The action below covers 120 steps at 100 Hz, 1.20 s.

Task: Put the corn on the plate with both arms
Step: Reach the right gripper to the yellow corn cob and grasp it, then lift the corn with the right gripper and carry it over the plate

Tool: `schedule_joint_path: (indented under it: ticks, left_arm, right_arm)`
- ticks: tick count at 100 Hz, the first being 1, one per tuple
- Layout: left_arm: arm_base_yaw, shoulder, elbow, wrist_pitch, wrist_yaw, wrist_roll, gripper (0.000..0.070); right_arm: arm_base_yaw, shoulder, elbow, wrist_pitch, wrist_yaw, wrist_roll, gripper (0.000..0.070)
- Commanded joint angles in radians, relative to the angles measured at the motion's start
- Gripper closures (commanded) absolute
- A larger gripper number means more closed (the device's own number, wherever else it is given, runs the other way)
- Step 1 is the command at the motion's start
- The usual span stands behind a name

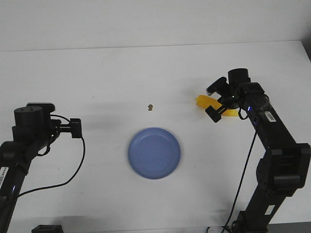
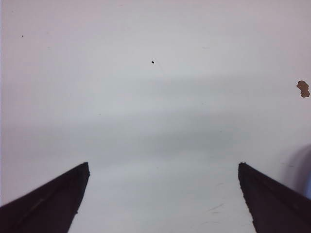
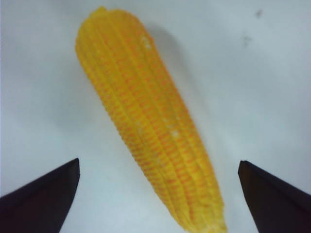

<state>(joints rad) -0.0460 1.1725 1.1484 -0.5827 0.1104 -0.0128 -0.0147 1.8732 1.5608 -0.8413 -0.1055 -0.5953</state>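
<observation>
The yellow corn cob [image 1: 204, 102] lies on the white table at the right, partly hidden under my right gripper [image 1: 218, 103]. In the right wrist view the corn [image 3: 150, 121] lies lengthwise between the two open black fingertips [image 3: 46, 194], which stand apart from it on both sides. The gripper [image 3: 158, 167] is open and holds nothing. The periwinkle-blue plate [image 1: 154, 153] sits empty at the table's middle front. My left gripper [image 1: 75, 128] is at the left, open and empty over bare table [image 2: 163, 167].
A tiny brown speck [image 1: 151, 107] lies on the table beyond the plate; it also shows in the left wrist view [image 2: 302, 88]. Black cables trail from both arms. The white table's far edge meets a grey wall.
</observation>
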Motion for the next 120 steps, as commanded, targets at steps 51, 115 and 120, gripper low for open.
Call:
schedule_joint_path:
  ticks: [51, 115, 120]
  left_arm:
    - [0.000, 0.012, 0.010, 0.008, 0.005, 0.002, 0.0074]
    - [0.000, 0.012, 0.010, 0.008, 0.005, 0.002, 0.0074]
    - [0.000, 0.012, 0.010, 0.008, 0.005, 0.002, 0.0074]
  right_arm:
    - [-0.031, 0.125, 0.023, 0.053, -0.072, -0.008, 0.0218]
    - [-0.016, -0.043, 0.025, -0.058, -0.283, 0.106, 0.0554]
    - [-0.002, -0.070, 0.025, -0.077, -0.286, 0.109, 0.0554]
